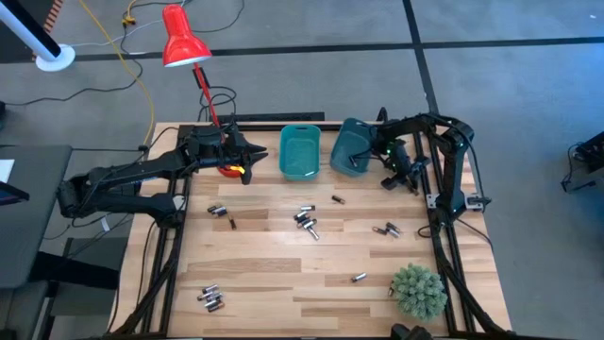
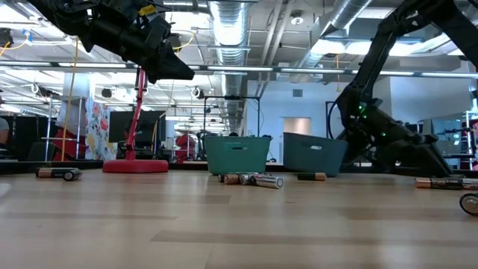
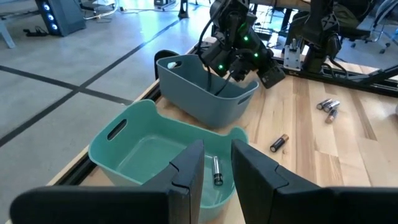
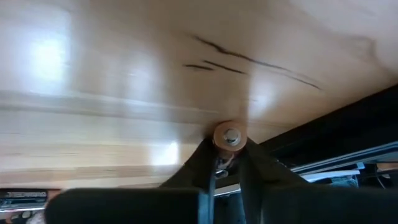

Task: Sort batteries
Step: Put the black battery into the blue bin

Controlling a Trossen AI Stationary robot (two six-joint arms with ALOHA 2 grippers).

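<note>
**Right gripper (image 4: 229,148) closed on one battery at the table's 2 o'clock edge; left gripper idle beside the bins**

Item 1. Table (image 1: 283,274), pale wood, taken as the dial in the high view with 12 o'clock at the far edge.

Item 2. Right arm. It was folded down steeply at 2 o'clock, wrist low and close to the wood. The posture suited a pick from the table top.

Item 3. Left arm. It was stretched in from 9 o'clock with its wrist raised near 11 o'clock, beside the red lamp (image 1: 184,42). The left gripper (image 3: 217,149) looked towards the bins. Its fingers stood a narrow gap apart with nothing between them, probably waiting.

Item 4. Two bins at 12 o'clock, side by side. The lighter teal bin (image 1: 300,153) sat flat. The darker bin (image 1: 351,148) also sat flat, turned at an angle.

Item 5. Potted plant (image 1: 418,291) at 5 o'clock, well apart from the work.

Item 6. Loose batteries (image 1: 305,221). One cluster lay near the centre, with others scattered at 9, 7, 5 and 3 o'clock, all lying flat and unsorted.

Item 7. Sorted battery (image 3: 216,171), single, lying on the floor of the lighter bin.

Item 8. Gripped battery (image 4: 231,135). It showed end-on between the right fingertips, which pinched it from both sides just above the wood. By appearance, the hold was for lifting it to a bin.
</note>
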